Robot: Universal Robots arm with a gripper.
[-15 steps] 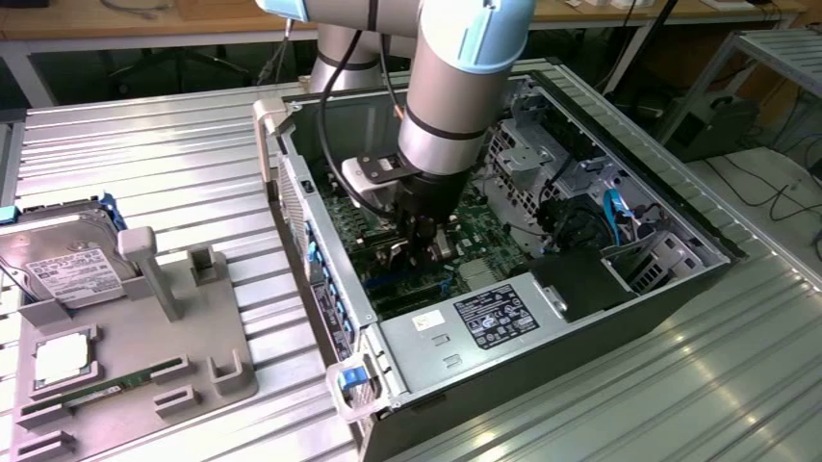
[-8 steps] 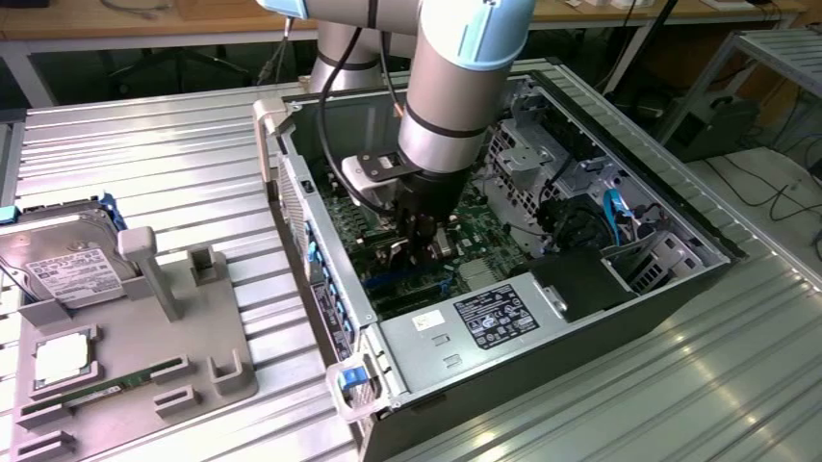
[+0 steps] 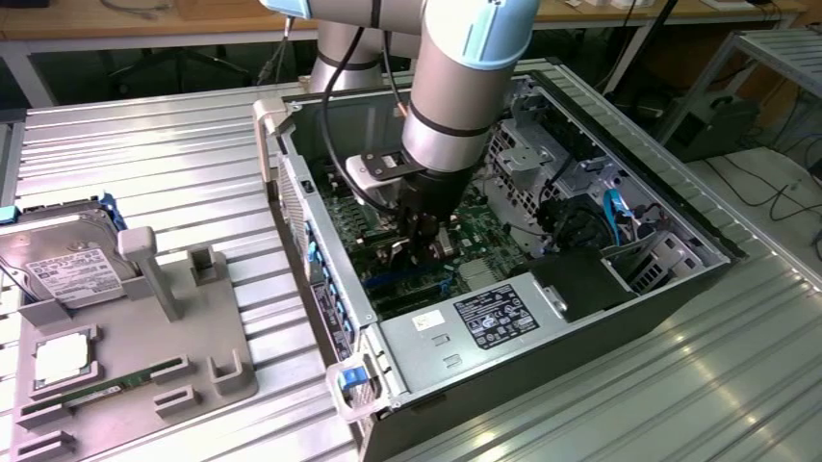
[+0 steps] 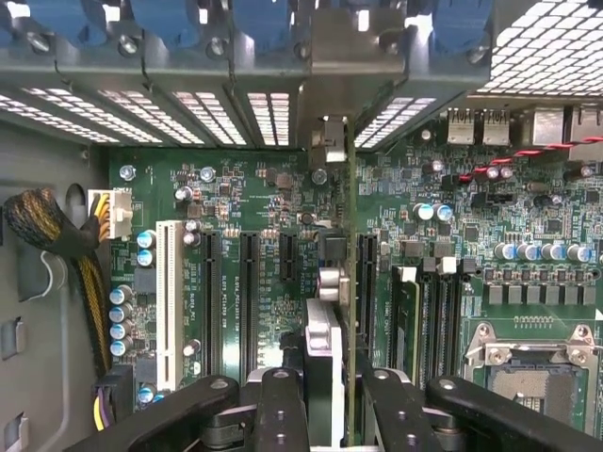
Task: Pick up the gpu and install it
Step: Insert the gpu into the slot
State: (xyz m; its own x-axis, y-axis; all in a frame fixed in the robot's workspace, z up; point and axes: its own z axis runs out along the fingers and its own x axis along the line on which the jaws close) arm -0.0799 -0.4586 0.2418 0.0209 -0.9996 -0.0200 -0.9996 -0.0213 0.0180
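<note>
As I look down through the wrist camera, the gripper (image 4: 339,410) is letting go of the gpu (image 4: 350,282). I see the card edge-on, as a thin strip running straight away from the fingers (image 4: 283,405) toward the rear wall of the computer case (image 4: 358,66). Its silver bracket (image 4: 327,141) is the far end, close up against the vented slot openings (image 4: 268,113) in that wall.

The relation I care about is alignment. The card's long axis runs parallel to the black expansion slots, and its edge sits just beside the black slot (image 4: 367,273) nearest the memory sockets (image 4: 433,311). The white slot (image 4: 170,301) is well apart on the other side. I judge the card to be lined up with that black slot, but I cannot tell whether its contact edge is hovering, touching or seated.

In the exterior view, the arm (image 3: 449,87) drops nearly vertically into the open case, which lies on its side on the ribbed metal bench (image 3: 141,164). The gripper sits low over the motherboard (image 3: 482,226), near the middle of the case. On the exterior view's left, well apart from the case, the grey parts tray (image 3: 192,337) holds the hard drive (image 3: 64,274) and a green memory stick (image 3: 103,393). By my reading the pickup is done and the work stands at the insertion.
</note>
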